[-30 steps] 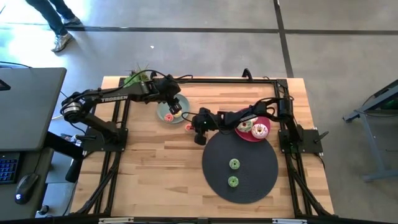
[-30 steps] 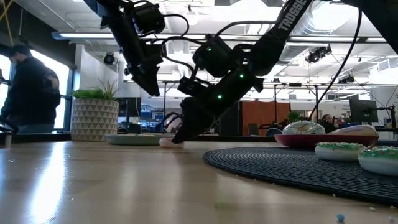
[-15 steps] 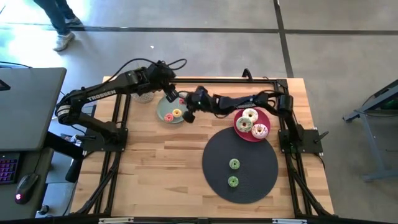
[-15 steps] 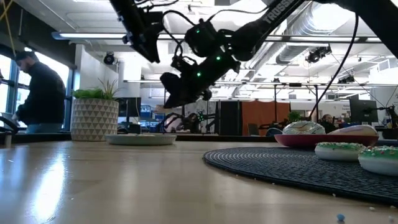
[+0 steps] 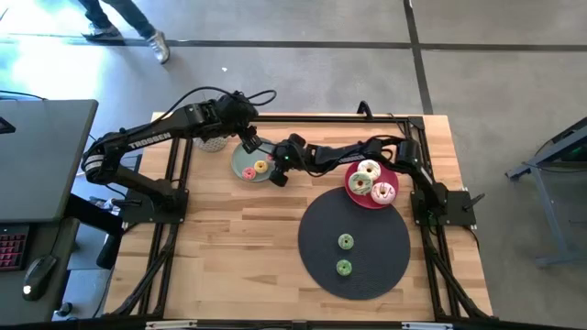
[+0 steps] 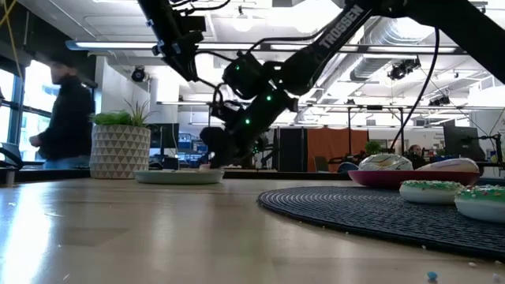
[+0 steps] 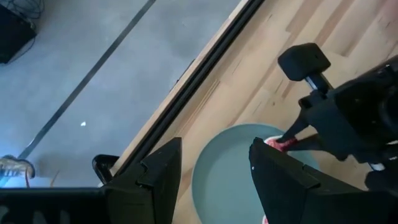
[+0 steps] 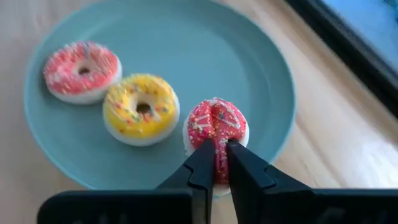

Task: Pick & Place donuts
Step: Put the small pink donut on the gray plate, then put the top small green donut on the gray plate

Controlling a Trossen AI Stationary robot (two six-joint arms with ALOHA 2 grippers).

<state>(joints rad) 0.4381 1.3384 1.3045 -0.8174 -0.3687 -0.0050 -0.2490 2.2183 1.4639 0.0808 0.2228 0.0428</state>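
My right gripper is shut on a red sprinkled donut over the sage-green plate, low above it in the low view. A salmon pink donut and a yellow donut lie flat on that plate. My left gripper is open and empty, hovering above the plate's far edge. Three larger donuts sit on the pink plate. Two green donuts lie on the dark round mat. My right gripper pinches the red donut's ring between its two fingers, on the side nearest the wrist. The fingers slant down from the table's right. The soft ring is squeezed narrow at the fingers. Whether the donut's underside touches the plate, I cannot tell.
A potted plant stands at the table's far left corner behind the sage-green plate. A black frame rail runs along the far edge. Bare wood lies at the near left. A person walks in the room beyond.
My right gripper lifted the red donut off the table between the two plates, carried it left and toward the far edge over the sage-green plate, then lowered it close to the plate. My left gripper rose higher above the plate and drew back toward the far edge.
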